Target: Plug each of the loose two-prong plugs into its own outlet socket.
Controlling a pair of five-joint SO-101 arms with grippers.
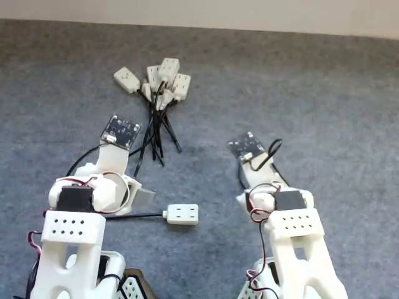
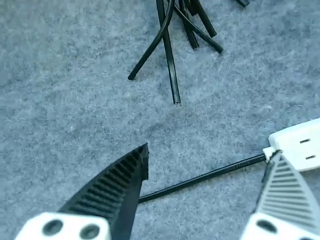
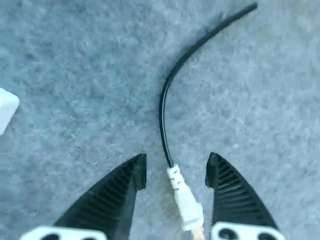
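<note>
A: Grey carpet (image 1: pixel 312 93), seen from above. What lies where?
B: Upper centre, a bundle of sockets (image 1: pixel 163 78); lower centre, one outlet socket (image 1: pixel 181 213).
A: Left wrist?
B: The left gripper (image 2: pixel 210 152) gapes wide, straddling that socket's black cord (image 2: pixel 200 178), gripping nothing.
A: Right wrist?
B: The right gripper (image 3: pixel 177 157) is parted; a white plug (image 3: pixel 186 200) lies between its fingers (image 3: pixel 120 190), clear of both.

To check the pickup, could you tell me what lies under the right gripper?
A white plug, with its black cord, lies on the grey carpet between the open fingers of the right gripper. Its prongs, near the gripper's base, cannot be made out.
</note>
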